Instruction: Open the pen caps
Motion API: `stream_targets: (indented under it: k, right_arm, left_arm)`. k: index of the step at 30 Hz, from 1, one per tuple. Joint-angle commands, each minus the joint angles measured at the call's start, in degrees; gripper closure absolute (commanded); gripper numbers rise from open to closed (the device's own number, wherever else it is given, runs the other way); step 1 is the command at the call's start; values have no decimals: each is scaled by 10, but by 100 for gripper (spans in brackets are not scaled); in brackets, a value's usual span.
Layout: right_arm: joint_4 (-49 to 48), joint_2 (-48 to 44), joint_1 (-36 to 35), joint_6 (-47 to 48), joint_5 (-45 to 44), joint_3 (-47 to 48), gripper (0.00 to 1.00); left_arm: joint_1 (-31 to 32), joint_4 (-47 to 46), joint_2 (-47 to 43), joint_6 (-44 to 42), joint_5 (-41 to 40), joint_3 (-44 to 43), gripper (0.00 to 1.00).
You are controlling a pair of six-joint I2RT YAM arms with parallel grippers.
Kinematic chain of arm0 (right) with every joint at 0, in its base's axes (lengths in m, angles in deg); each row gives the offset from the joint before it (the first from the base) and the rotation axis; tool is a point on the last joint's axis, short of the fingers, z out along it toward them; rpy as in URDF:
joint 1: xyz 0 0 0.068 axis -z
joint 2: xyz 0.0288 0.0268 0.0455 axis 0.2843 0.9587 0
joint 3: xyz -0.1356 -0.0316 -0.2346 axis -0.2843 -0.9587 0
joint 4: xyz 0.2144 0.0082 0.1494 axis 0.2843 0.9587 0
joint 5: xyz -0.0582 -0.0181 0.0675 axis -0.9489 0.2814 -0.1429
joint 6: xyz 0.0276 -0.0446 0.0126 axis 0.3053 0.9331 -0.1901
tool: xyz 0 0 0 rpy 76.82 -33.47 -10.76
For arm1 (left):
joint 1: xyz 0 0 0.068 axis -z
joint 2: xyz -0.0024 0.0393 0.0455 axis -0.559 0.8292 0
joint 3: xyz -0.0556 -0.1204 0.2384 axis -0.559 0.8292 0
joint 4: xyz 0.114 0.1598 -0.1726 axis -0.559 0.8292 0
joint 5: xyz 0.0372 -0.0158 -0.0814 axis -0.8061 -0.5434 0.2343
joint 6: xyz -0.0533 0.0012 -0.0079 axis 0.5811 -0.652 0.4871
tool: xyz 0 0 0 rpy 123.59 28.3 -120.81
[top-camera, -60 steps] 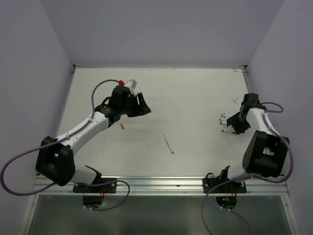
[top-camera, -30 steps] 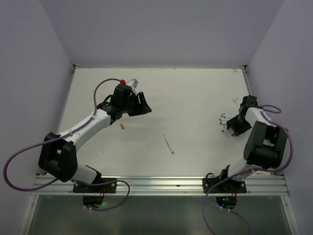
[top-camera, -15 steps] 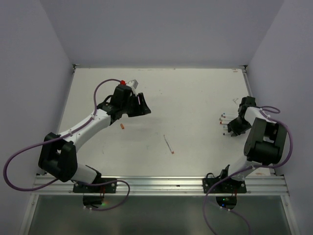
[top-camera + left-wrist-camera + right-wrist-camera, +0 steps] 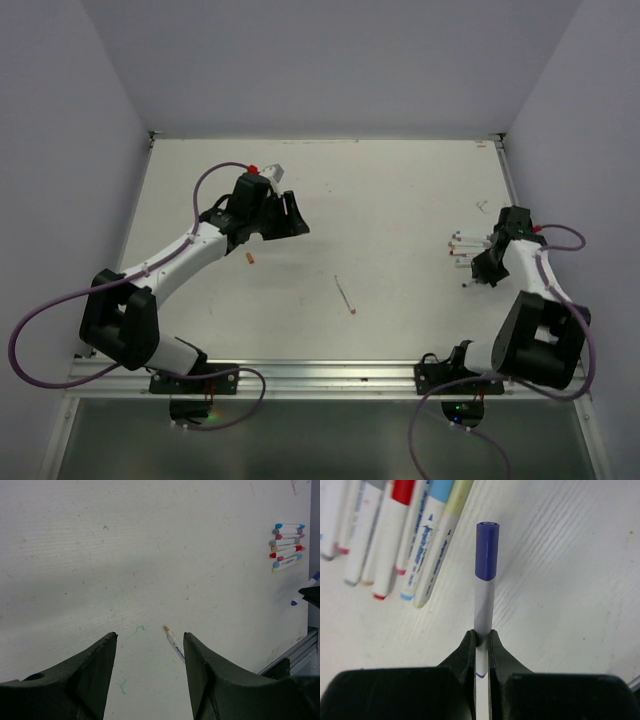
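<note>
My right gripper (image 4: 481, 637) is shut on the white body of a pen (image 4: 482, 605) that still wears its purple cap (image 4: 486, 550). The capped end sticks out ahead of the fingers, above the table. From the top view this gripper (image 4: 484, 270) sits just near of a row of several capped pens (image 4: 462, 243) at the right edge. The same row of pens (image 4: 395, 540) lies left of the held pen. My left gripper (image 4: 150, 645) hangs open and empty over the table's left half (image 4: 290, 215). An orange cap (image 4: 249, 258) lies loose on the table below it.
An uncapped white pen (image 4: 345, 295) with an orange tip lies mid-table; it also shows as a pen (image 4: 174, 641) by my left gripper's right finger. A metal rail (image 4: 330, 375) runs along the near edge. Walls close in on three sides.
The right gripper closed on the purple-capped pen and drew it a little nearer, away from the row. The left arm stayed still.
</note>
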Motion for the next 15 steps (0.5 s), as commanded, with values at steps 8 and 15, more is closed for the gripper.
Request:
stream_targets:
  k: [8, 15]
  right_arm:
    - [133, -174, -62, 91, 32, 84, 100]
    - [53, -114, -271, 172, 124, 116, 100]
  left_arm:
    - [3, -63, 4, 21, 134, -30, 42]
    - [5, -269, 26, 146, 294, -21, 43]
